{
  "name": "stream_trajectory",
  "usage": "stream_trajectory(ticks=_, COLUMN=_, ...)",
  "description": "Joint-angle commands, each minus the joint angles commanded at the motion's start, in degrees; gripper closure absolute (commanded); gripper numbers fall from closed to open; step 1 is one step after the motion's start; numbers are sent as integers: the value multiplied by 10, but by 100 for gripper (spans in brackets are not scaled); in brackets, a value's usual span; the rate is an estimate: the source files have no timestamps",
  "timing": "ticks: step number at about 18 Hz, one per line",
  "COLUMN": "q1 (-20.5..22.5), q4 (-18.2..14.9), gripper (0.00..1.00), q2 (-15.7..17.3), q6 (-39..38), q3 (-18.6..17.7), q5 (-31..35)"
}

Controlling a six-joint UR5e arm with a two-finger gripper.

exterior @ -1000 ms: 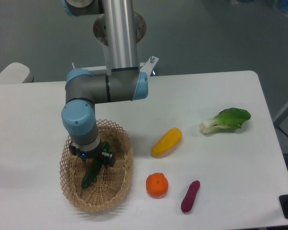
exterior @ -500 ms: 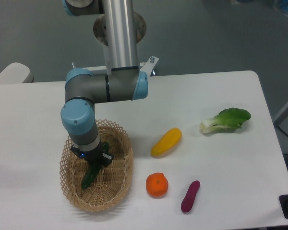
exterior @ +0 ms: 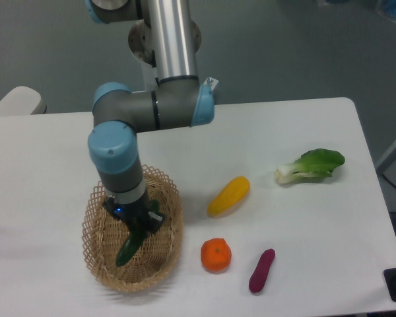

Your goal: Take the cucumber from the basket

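The dark green cucumber (exterior: 129,248) hangs tilted over the inside of the tan wicker basket (exterior: 98,261) at the lower left of the table. My gripper (exterior: 137,228) is shut on the cucumber's middle, with its upper end showing beyond the fingers. The cucumber's lower end points down to the left, close above the basket floor; I cannot tell whether it touches.
A yellow squash (exterior: 228,195) lies right of the basket. An orange (exterior: 216,255) and a purple eggplant (exterior: 261,270) lie near the front edge. A bok choy (exterior: 311,164) lies at the right. My arm's elbow (exterior: 152,109) stands above the basket.
The gripper has closed in on the cucumber and moved slightly right and forward with it. The cucumber's upper end has risen.
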Motion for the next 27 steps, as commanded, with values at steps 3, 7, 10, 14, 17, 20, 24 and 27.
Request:
stream_trajectory(ticks=3, q1=42, q4=-40, gripper=67, q2=1, q6=69, q3=26, q5=0)
stream_trajectory(ticks=7, q1=107, q4=-51, gripper=67, q2=5, q6=169, q3=34, q5=-1)
stream_trajectory(ticks=10, q1=156, q4=-59, gripper=67, q2=8, q6=256, q3=35, q5=-1)
stream_trajectory(ticks=14, q1=214, q4=-67, gripper=67, q2=9, q6=386, q3=38, q5=-14)
stream_trajectory(ticks=17, q1=244, q4=-71, gripper=67, q2=9, q6=442, q3=43, q5=-26)
stream_trajectory(ticks=20, q1=261, q4=-73, gripper=67, q2=8, q6=477, q3=48, q5=-28)
stream_trajectory(ticks=24, q1=271, q4=-76, gripper=67, q2=8, q6=488, q3=48, q5=-30)
stream_trajectory(ticks=27, q1=271, q4=-76, gripper=67, q2=8, q6=488, q3=48, q5=-30)
